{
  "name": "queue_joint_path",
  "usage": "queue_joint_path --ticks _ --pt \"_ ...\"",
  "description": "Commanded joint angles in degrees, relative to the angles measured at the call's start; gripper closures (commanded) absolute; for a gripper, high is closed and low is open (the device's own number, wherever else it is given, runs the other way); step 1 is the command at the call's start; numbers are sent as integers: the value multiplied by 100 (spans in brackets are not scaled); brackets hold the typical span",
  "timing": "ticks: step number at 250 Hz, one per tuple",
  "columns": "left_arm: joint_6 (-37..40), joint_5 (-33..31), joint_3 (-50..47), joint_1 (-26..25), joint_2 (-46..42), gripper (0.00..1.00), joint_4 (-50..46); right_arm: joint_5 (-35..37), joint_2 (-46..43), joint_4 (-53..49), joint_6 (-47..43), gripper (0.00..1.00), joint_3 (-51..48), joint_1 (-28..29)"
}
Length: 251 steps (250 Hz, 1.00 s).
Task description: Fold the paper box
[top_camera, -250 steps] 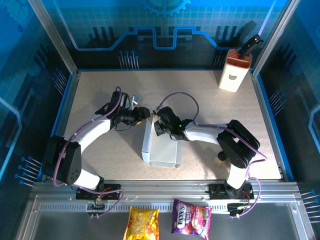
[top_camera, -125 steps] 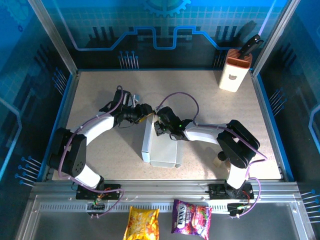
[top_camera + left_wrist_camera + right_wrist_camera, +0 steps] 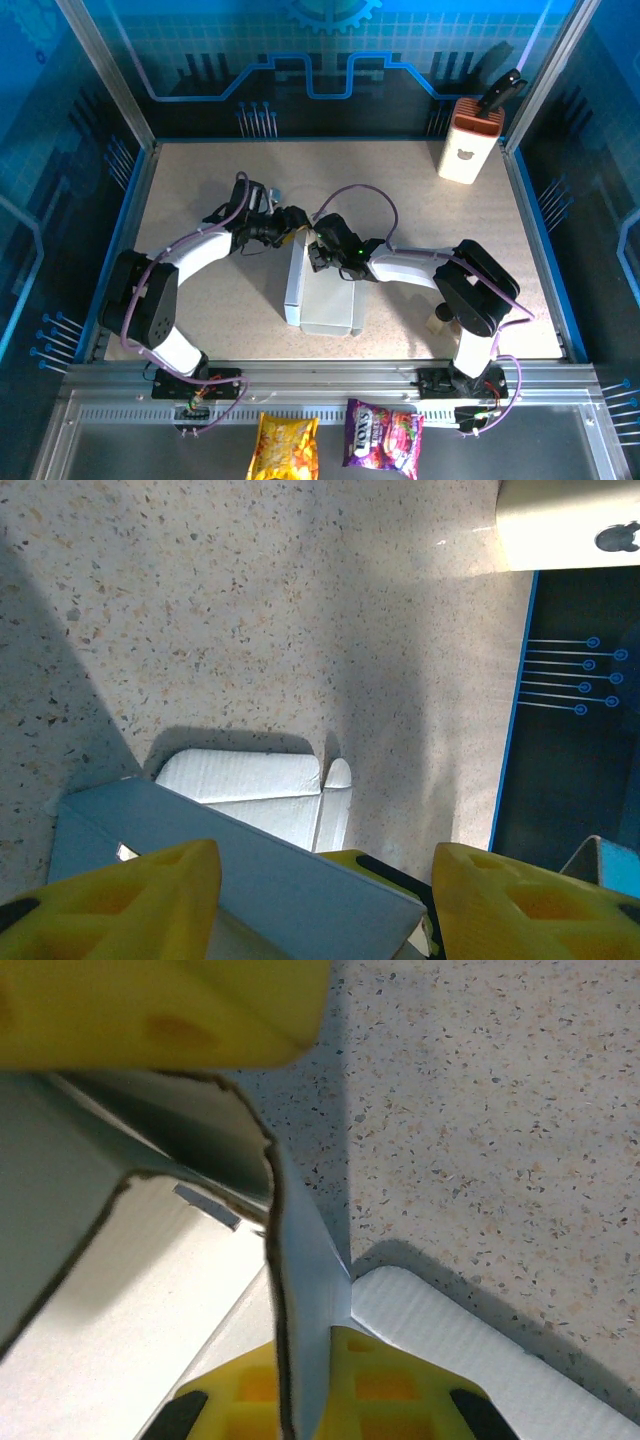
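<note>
A yellow bag (image 3: 283, 447) and a purple bag (image 3: 383, 437) lie nearest, off the surface (image 3: 420, 200). The box (image 3: 325, 305) lies at mid-surface. At its far end the right tool (image 3: 310, 1380) is closed on a flap. The left tool (image 3: 322, 870) gapes wide there, holding nothing. A container (image 3: 468, 148) stands far right.
</note>
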Motion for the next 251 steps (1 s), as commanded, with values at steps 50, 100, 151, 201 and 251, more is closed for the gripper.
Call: queue_joint_path --ticks 50,100,151,201,251 --pt "130 -21 -106 -72 87 42 -259 -1 -124 -118 32 95 -35 162" --pt "263 -106 -117 -90 87 44 -422 -70 -298 -96 -114 89 -38 199" --pt "381 -188 -178 -101 29 47 -548 -277 -662 27 -580 81 -171 191" --pt "429 -195 -191 -116 5 50 -591 -1191 -1084 178 -1065 71 -432 -91" --pt "523 -188 -181 -131 -48 52 -668 -2175 -1396 359 -1086 62 -816 -805"
